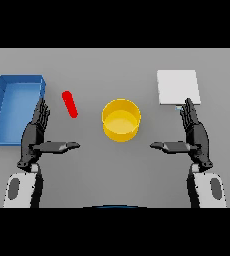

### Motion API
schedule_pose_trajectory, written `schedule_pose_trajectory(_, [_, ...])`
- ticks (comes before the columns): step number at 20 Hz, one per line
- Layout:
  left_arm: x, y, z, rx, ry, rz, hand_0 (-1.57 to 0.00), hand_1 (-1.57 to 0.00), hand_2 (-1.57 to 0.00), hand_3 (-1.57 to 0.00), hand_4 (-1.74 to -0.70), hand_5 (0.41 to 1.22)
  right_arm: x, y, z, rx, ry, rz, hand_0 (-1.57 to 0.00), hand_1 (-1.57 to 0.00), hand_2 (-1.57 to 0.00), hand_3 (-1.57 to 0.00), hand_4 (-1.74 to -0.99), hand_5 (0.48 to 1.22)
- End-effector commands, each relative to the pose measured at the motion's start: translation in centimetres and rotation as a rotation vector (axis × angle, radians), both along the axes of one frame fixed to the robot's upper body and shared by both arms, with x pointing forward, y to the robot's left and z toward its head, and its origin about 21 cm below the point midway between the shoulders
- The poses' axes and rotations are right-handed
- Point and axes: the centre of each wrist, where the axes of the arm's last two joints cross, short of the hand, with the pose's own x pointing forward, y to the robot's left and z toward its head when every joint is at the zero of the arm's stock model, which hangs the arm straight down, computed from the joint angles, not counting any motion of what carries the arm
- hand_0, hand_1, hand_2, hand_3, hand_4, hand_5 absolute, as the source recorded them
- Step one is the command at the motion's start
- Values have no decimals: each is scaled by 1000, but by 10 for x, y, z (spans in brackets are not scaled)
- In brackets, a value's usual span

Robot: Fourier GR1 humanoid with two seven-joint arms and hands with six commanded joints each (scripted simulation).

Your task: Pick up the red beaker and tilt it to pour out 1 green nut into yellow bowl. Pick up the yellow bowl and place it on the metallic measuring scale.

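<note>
Red beaker [70,104] lies on table, long axis running away from me, slightly diagonal, just ahead-right of my left hand [35,137]. Left hand nearer, fingers straight. Right hand [193,136] likewise straight-fingered. Yellow bowl [121,119] centre, between hands.

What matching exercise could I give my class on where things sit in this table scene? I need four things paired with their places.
Things:
1. blue tray
2. red beaker
3. yellow bowl
4. white scale

Places:
A. middle of the table, between the two hands
B. far left, beside the left hand
C. just beyond the right hand
D. lying between the tray and the bowl

Pairs: 1-B, 2-D, 3-A, 4-C
</note>
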Motion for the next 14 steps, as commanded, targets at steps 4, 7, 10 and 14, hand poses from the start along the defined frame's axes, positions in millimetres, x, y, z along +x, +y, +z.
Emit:
schedule_pose_trajectory(4, [-3, 1, -1, 0, -3, 0, 1, 1, 1, 1, -1202, 677, 0, 5, 0, 2, -1, 2, 1, 1, 1, 1, -1177, 572])
schedule_pose_trajectory(7, [-13, 4, 3, 64, -34, -37, 1, 1, 1, 1, -1202, 677, -4, 5, 4, -121, -40, 10, 1, 1, 1, 1, -1177, 572])
schedule_pose_trajectory(10, [-25, 0, 11, 131, -51, -80, 1, 1, 1, 1, -1201, 674, -14, 2, 10, -228, -84, 49, 1, 1, 1, 1, -1190, 579])
schedule_pose_trajectory(14, [-27, 1, 18, 155, -28, -84, 1, 1, 1, 1, -1184, 660, -15, 4, 8, -232, -60, 62, 1, 1, 1, 1, -1206, 585])
